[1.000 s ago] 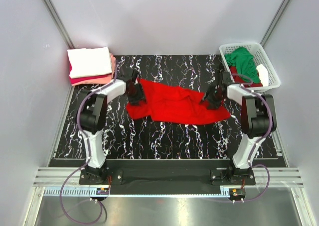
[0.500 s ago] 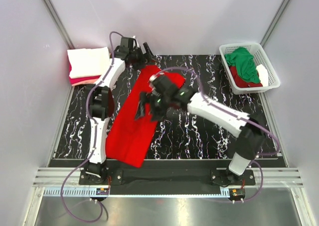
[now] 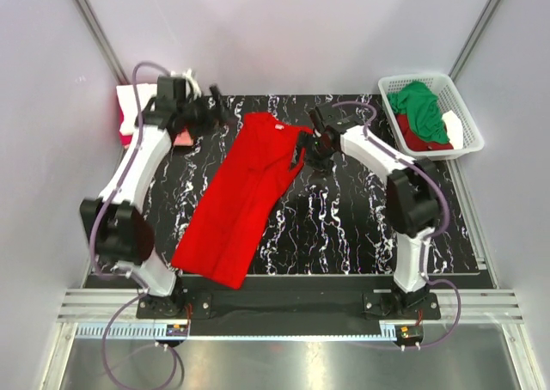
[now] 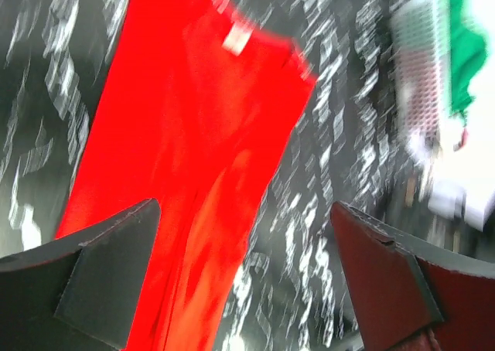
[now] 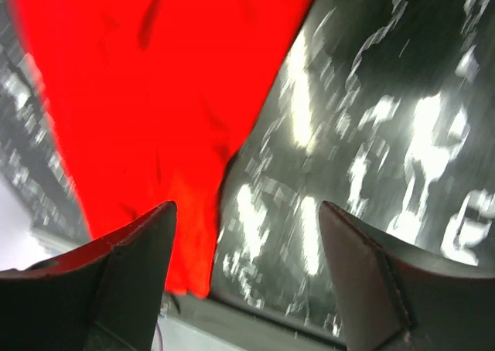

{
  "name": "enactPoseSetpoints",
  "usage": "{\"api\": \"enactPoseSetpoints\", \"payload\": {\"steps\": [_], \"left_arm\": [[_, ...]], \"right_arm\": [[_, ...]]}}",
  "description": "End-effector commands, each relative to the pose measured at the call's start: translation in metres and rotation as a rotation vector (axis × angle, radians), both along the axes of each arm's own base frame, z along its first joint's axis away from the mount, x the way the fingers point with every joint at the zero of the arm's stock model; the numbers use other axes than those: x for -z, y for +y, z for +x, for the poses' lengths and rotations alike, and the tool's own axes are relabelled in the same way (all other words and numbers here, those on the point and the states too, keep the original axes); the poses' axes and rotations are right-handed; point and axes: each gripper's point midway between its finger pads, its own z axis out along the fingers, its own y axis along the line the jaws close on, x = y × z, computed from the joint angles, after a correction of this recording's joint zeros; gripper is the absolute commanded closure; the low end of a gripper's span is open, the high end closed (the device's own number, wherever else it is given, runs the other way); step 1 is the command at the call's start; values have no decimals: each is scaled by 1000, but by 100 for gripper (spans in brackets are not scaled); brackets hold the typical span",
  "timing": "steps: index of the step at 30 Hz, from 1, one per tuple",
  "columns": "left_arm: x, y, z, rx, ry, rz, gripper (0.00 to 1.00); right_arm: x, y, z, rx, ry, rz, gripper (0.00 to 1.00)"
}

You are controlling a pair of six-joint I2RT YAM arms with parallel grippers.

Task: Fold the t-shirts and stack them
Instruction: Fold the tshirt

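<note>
- Comparing with half a second ago: the right gripper [image 3: 308,152] has left the middle of the bright red t-shirt [image 3: 245,192] and now sits just beside the shirt's right edge, near the far end of the black marbled table top [image 3: 361,227].
- The left gripper [image 3: 216,113] has risen higher above the table top. It is now near the far left corner, to the left of the collar and apart from the cloth.
- The shirt keeps the same diagonal line. One second ago it lay crosswise between the two grippers.
- Shirt position: collar end at the middle of the far edge, hem end at the near edge left of centre. The white neck label [image 3: 278,126] faces up.
- Left gripper [image 4: 246,206]: fingers spread wide with nothing between them. The shirt [image 4: 193,134] and its label [image 4: 234,38] lie below, blurred.
- Right gripper [image 5: 247,206]: fingers spread wide and holding nothing. The red cloth [image 5: 131,96] lies below its left finger. Contact with the cloth cannot be determined.
- A stack of folded shirts [image 3: 129,98], white on top, sits at the far left corner, partly hidden by the left arm.
- The white lattice basket [image 3: 468,115] at the far right corner holds a green shirt [image 3: 418,105] over a dark red one [image 3: 416,137].
</note>
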Motion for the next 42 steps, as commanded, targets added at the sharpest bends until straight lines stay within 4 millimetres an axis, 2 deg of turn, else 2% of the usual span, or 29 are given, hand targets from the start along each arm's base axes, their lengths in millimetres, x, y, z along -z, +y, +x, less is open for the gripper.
{"api": "enactPoseSetpoints", "payload": {"steps": [1,2,6,7,8,9,10,11,12,14,18,20,21,22,23,24,25,26,28,29,30,32,33,35,38,39,40,41,42], "left_arm": [[44,9,-53,-13,101,42,1],[33,10,-68,-18,69,32,1],[48,19,-121,-60,90,81,1],[47,18,-130,-54,79,84,1],[47,19,-145,-48,68,88,1],[48,18,-153,-43,65,98,1],[48,19,-159,-40,63,104,1],[50,23,-170,-42,71,118,1],[51,26,-174,-47,70,131,1],[51,33,-187,-52,71,154,1],[60,40,-205,-55,86,173,1],[62,41,-211,-46,82,177,1],[65,43,-212,-53,87,186,1],[69,45,-215,-55,93,196,1],[74,49,-218,-63,108,213,1],[76,50,-220,-63,113,220,1],[79,51,-223,-64,122,223,1],[80,52,-225,-66,128,223,1],[80,51,-229,-68,116,212,1],[85,52,-232,-68,127,212,1],[86,51,-233,-68,129,208,1],[89,48,-235,-61,132,188,1],[90,47,-236,-56,135,182,1],[91,42,-237,-36,137,162,1],[91,40,-236,-29,133,158,1],[92,39,-236,-28,133,157,1],[92,39,-233,-30,130,154,1],[93,37,-232,-28,130,149,1],[97,36,-232,-28,145,145,1]], "right_arm": [[21,-13,38,23,1,-18,20],[22,-15,48,39,-1,-8,24],[42,-33,90,80,-2,54,30],[64,-42,98,95,44,57,32],[57,-41,115,80,8,73,33],[63,-43,117,76,33,71,34],[85,-44,119,70,78,63,35],[76,-41,132,64,47,75,35],[91,-40,131,61,84,75,36],[95,-36,136,80,87,94,38],[112,-29,147,110,80,121,60],[108,-26,158,118,61,141,76],[118,-26,159,120,77,137,83],[120,-28,165,132,69,129,95],[105,-29,182,142,14,136,100],[116,-39,189,174,11,89,100],[113,-43,199,190,-25,71,100],[95,-44,218,198,-101,76,100],[86,-44,248,222,-218,109,100],[71,-40,269,243,-309,163,100],[72,-36,278,252,-339,187,100],[52,-28,299,266,-435,261,100],[54,-24,311,270,-484,294,100],[23,-18,329,281,-600,368,90],[0,-19,339,272,-692,385,30],[-23,-18,337,251,-723,391,13],[-23,-19,333,223,-725,364,1],[-63,-21,327,203,-767,365,0],[-73,-22,320,186,-767,353,0]]}}
